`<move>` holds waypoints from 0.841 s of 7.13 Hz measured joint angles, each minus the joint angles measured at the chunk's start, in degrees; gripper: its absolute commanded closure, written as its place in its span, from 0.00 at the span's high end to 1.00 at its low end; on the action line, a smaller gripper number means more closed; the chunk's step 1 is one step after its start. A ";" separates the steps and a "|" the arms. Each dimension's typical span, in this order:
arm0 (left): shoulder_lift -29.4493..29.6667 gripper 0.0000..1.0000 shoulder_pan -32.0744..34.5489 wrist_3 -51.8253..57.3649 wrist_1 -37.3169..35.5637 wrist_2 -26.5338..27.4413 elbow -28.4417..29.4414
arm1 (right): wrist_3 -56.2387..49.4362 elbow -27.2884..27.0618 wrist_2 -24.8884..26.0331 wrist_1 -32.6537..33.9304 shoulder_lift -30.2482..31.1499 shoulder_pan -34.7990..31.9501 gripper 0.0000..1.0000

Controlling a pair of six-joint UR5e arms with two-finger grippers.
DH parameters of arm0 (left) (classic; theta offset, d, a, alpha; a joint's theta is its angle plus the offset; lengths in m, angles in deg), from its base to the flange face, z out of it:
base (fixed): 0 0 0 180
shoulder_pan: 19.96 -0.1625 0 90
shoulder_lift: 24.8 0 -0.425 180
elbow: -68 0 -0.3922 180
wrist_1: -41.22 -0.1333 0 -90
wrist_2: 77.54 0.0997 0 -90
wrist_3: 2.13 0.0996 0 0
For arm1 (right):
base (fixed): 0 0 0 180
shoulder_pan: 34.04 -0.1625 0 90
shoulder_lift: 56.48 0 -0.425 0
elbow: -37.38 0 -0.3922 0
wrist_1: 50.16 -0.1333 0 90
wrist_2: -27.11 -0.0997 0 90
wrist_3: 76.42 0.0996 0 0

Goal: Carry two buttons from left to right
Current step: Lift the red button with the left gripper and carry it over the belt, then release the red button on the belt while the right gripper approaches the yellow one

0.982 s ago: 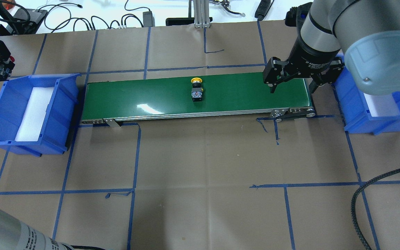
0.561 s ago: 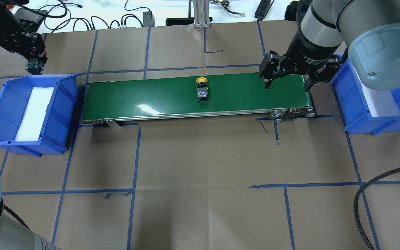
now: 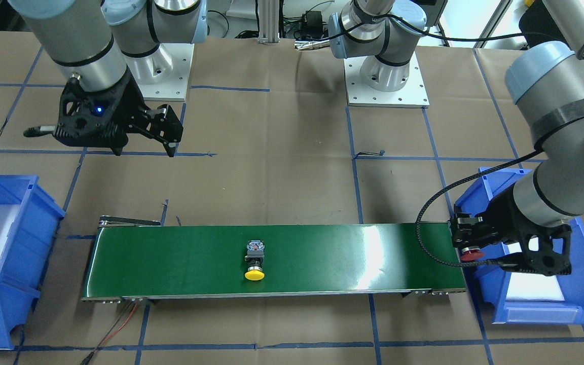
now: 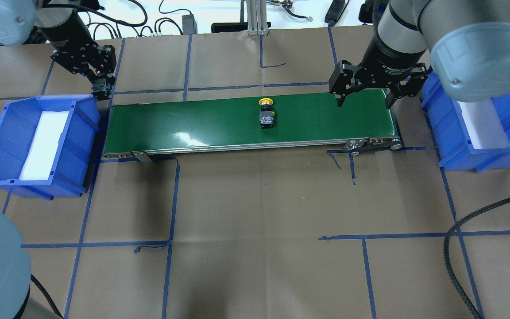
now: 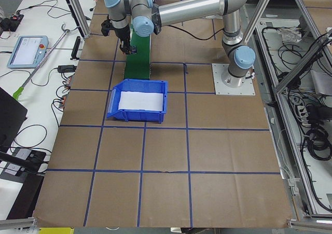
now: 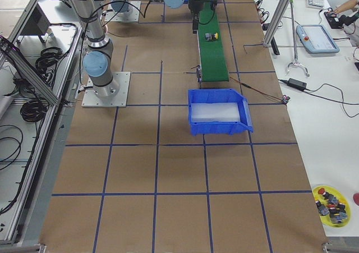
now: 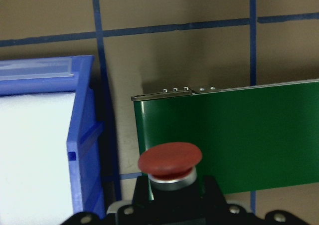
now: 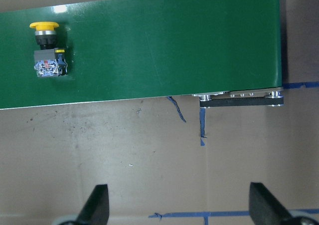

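The yellow button (image 4: 266, 113) lies on its side on the green conveyor belt (image 4: 193, 119), slightly to the robot's right of the belt's middle. Its yellow mushroom cap points towards the belt's far edge, away from the robot, and its contact block towards the near edge. It is free of both grippers. The red button (image 7: 170, 160) is off the belt, clamped in the left gripper (image 4: 100, 86). The left wrist view shows the fingers closed on its body with the red cap projecting forward. That gripper hangs at the belt's left end, over the gap between the belt and the left blue bin (image 4: 78, 133). The right gripper (image 4: 363, 105) hovers over the paper on the robot's side of the belt, near its right end, with its jaws spread wide and nothing between them, well apart from the yellow button. The left blue bin stands just beyond the belt's left end and holds a white foam liner (image 4: 42, 141). The right blue bin (image 4: 445, 128) stands just beyond the belt's right end, likewise lined in white. Belt and bins rest on brown paper covering (image 4: 259, 212) marked with a grid of blue tape lines.
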 measured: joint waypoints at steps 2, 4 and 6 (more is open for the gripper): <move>0.13 0.11 0.58 -0.63 -4.98 -0.04 -4.84 | -0.58 0.95 0.11 3.46 -3.46 0.03 1.00; 0.62 0.11 0.83 -0.66 -13.04 -0.03 -11.39 | -1.02 1.44 0.06 5.22 -6.04 0.03 1.00; 1.08 0.11 1.30 -0.45 -19.50 0.43 -16.45 | -1.14 1.44 0.10 8.03 -8.97 0.03 1.00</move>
